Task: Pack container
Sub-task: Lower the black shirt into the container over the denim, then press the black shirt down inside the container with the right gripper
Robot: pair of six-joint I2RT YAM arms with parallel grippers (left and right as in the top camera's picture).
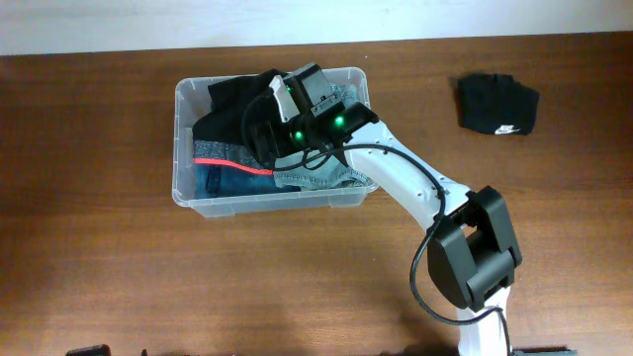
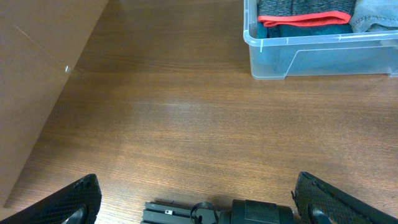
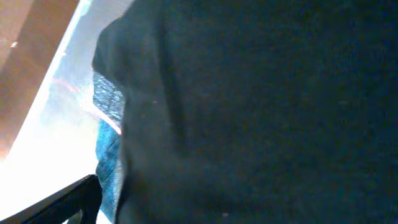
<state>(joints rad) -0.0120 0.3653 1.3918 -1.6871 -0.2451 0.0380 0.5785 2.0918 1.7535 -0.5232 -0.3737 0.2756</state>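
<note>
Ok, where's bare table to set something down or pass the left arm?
Free: the table left of the container, the front half up to the right arm, and the gap between container and folded black garment. Crowded: inside the container, full of clothes, with the right arm over it.

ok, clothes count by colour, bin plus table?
Black: 2 (black garment in the container; folded black garment on the table)
Grey, red band: 1 (grey garment)
Dark blue: 1 (dark blue garment)
Light denim: 1 (light denim garment)
Total: 5 visible
</note>
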